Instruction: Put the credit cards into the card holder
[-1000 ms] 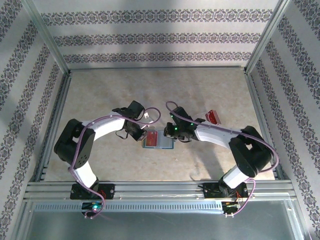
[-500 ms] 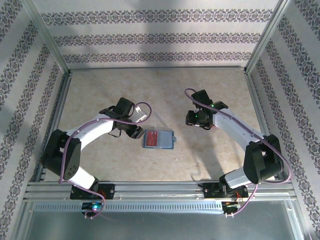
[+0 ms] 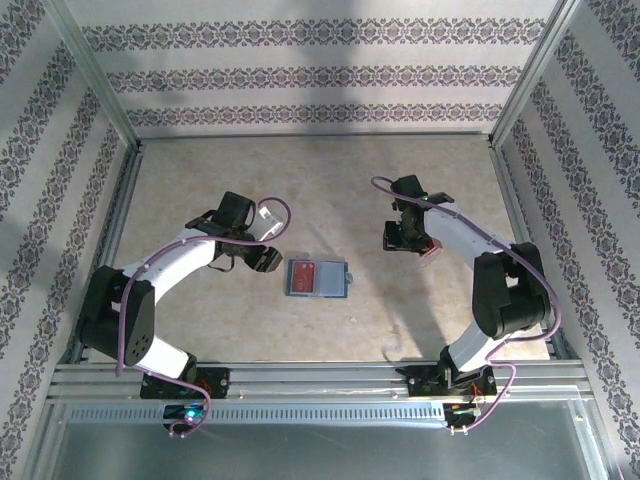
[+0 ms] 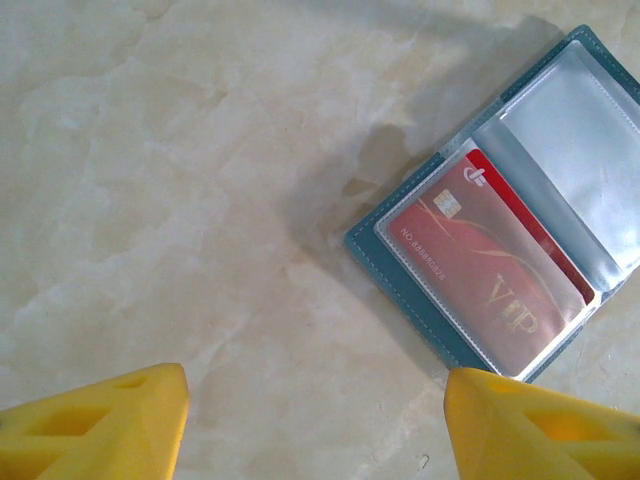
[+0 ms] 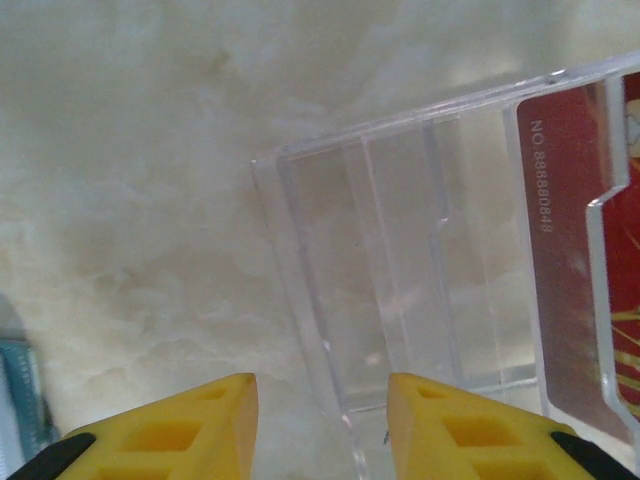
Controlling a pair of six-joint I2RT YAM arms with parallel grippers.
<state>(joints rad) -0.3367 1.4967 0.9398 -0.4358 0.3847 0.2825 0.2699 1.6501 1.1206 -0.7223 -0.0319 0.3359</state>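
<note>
On the table [image 3: 200, 190], the left gripper [image 4: 315, 430] hangs spread and empty beside the card holder [image 4: 570, 140], which lies open toward the near edge with one credit card [image 4: 480, 265] pocketed. The right gripper [image 5: 320, 430], jaws apart and empty, hovers over a clear case [image 5: 400, 280] nearer the right edge. Pinching its red card [image 5: 570, 260] may drag the slick case.

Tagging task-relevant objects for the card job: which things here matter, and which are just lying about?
Job:
- card holder, lying open
- red card, in its pocket
- second red card, inside the clear plastic case

Just there:
- clear plastic case, apart from the card it holds
- marbled table
- patterned walls
- aluminium frame
</note>
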